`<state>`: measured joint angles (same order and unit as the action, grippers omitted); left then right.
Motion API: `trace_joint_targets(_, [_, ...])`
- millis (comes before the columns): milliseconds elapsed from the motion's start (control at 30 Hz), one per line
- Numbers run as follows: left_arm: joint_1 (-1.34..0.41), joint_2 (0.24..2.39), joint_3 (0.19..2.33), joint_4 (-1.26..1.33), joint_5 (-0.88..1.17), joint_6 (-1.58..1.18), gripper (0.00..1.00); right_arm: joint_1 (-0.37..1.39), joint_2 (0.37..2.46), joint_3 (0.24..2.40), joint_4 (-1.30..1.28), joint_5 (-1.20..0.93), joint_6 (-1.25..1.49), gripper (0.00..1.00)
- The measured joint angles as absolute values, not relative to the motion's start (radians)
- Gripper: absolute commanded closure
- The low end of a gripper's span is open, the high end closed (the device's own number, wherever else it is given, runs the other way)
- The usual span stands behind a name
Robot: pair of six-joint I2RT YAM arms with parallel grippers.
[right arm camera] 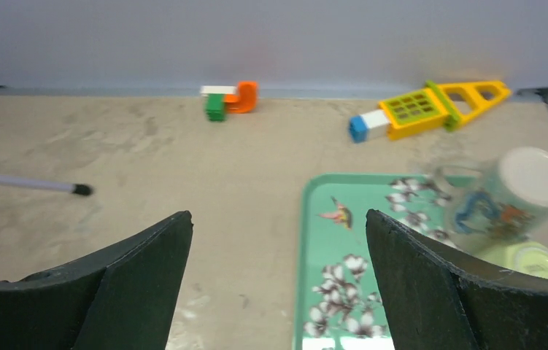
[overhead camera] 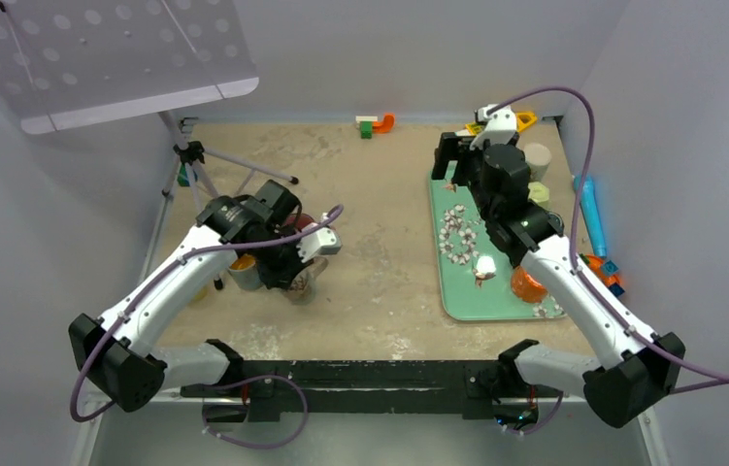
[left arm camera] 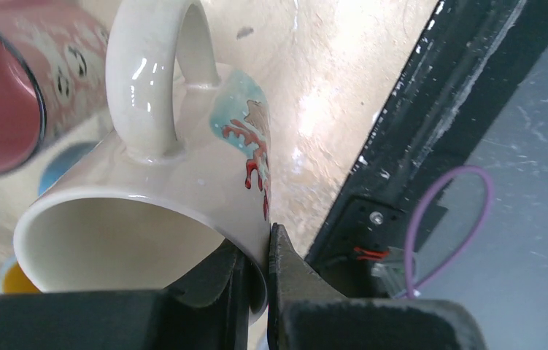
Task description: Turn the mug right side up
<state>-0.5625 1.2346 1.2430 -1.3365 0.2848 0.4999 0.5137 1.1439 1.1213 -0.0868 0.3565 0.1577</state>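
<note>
- Left claw [left arm camera: 267,248] — clamped on the rim of the white mug [left arm camera: 183,182], with one finger inside the mouth and one outside against the wall.
- The mug is held by its rim in the fingers, mouth upward, handle at the top of the wrist view. Whether it rests on the table cannot be told.
- Pink mug [left arm camera: 15,87] — ahead and to the left of the same fingers, just beside the white one.
- Handling (a judgement) — glazed ceramic is stiff, slippery, easily chipped and heavy for a thin rim pinch. It may swivel in the claw, so a deeper bite on the wall looks safer.
- Right claw [right arm camera: 278,219] — jaws spread wide with nothing between them. The green tray [right arm camera: 307,240] lies ahead and to its right.
- Views — only the left wrist camera shows where the fingers sit on the rim; from overhead the arm covers most of the mug.
</note>
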Motion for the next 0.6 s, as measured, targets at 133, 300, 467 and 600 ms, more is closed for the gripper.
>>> trace_joint_targets(133, [-0.635, 1.266, 1.198, -1.236, 0.237, 0.519, 1.00, 0.414, 1.190, 1.121, -0.126, 0.386, 0.151, 0.07])
trace_joint_targets(300, [-0.702, 1.363, 1.141, -1.160, 0.149, 0.532, 1.00, 0.390, 1.274, 1.127, -0.184, 0.414, 0.051, 0.07])
trace_joint_targets(467, [-0.736, 1.372, 1.124, -1.124, 0.101, 0.544, 0.88, 0.390, 1.402, 1.179, -0.282, 0.443, -0.059, 0.07])
trace_joint_targets(600, [-0.736, 1.357, 1.102, -1.107, 0.100, 0.564, 0.55, 0.390, 1.454, 1.189, -0.329, 0.459, -0.109, 0.06])
